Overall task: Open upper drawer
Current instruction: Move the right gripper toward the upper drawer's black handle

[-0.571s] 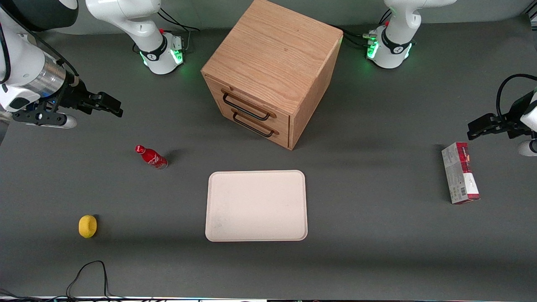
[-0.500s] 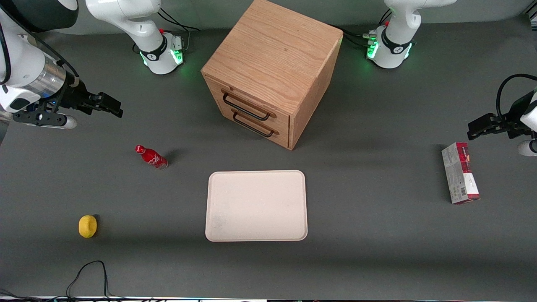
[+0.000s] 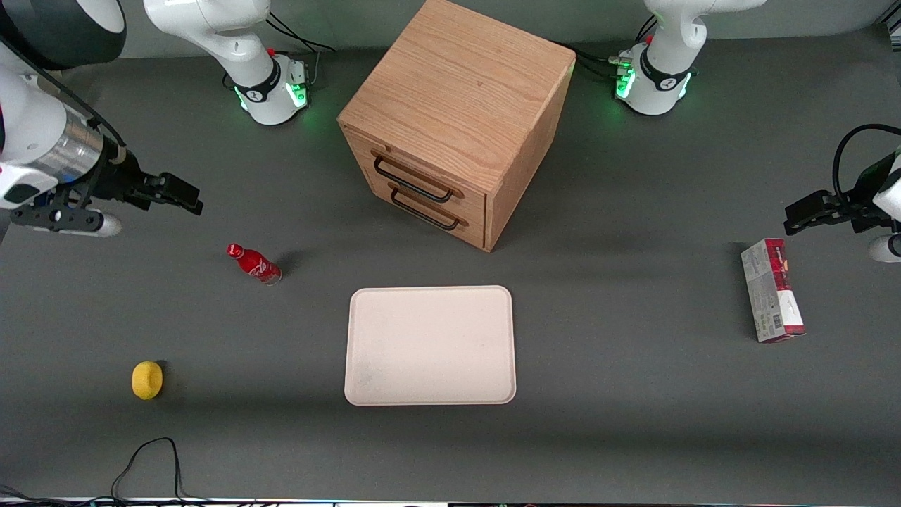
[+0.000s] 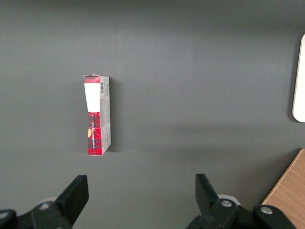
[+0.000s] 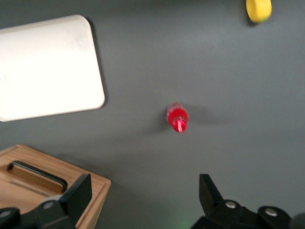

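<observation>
Upper drawer [image 3: 415,176] seated flush in the oak cabinet [image 3: 461,91], fully closed, black wire handle [image 3: 412,179] untouched; cabinet standing mid-table, toward the edge farthest from the front camera. Lower drawer [image 3: 428,208] likewise closed. Gripper [image 3: 184,197] raised above the working arm's end of the table, well apart from the cabinet, fingers [image 5: 81,193] spread wide, nothing between them. Red bottle [image 3: 253,263] upright on the table, nearer the front camera than the gripper. Yellow object [image 3: 147,379] close to the near edge at the same end. White tray [image 3: 431,345] lying flat in front of the cabinet. Red-and-white carton [image 3: 771,299] lying toward the parked arm's end.
</observation>
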